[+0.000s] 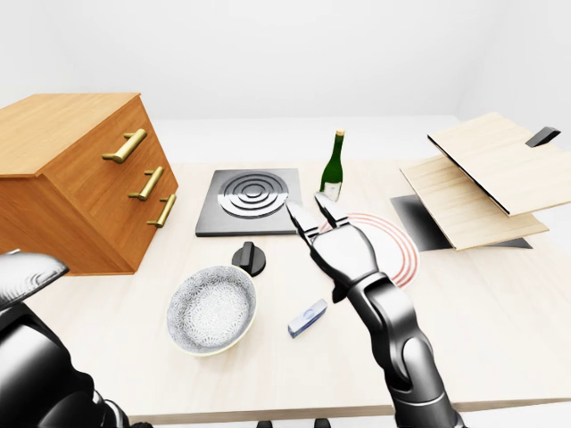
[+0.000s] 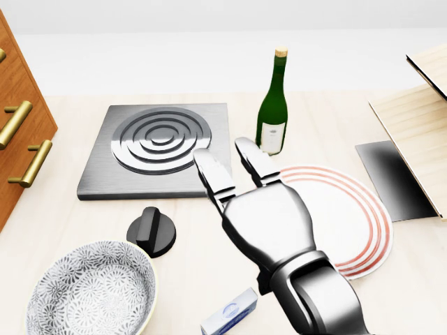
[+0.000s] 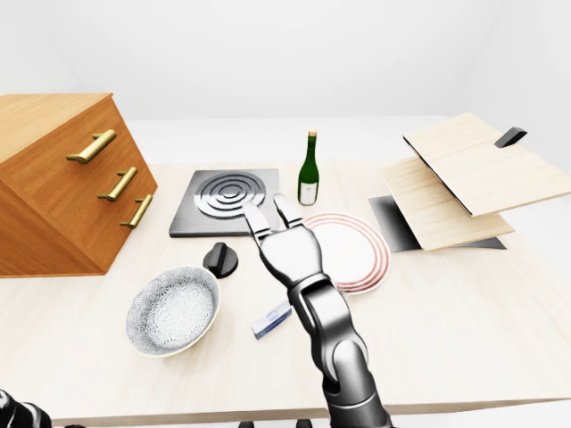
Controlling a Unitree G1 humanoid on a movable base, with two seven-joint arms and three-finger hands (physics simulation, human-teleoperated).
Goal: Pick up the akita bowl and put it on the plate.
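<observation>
scanning the left-eye view from its left edge: the left hand shows only as a dark rounded shape at the lower left corner, fingers not visible, so cannot tell if it is spread or closed. wooden drawer cabinet sits above it.

next along, the akita bowl, patterned, upright and empty, rests on the table near the bottom edge. a black knob lies just above it, a stove plate higher still. a small blue-and-white box lies just right of the bowl.

centre: the right hand, fingers extended and apart, holding nothing, held clear of the bowl. bowl lies down-left of it in the head view, box between them. the round bowl has no long axis, so any rim point would serve.

right of the hand: the plate with red rings, partly hidden by the hand; wine bottle near its upper-left rim. wooden boards at far right.

judgement: right hand looks the readier one; it must sweep left and down to the bowl, then carry it rightward past the box.
</observation>
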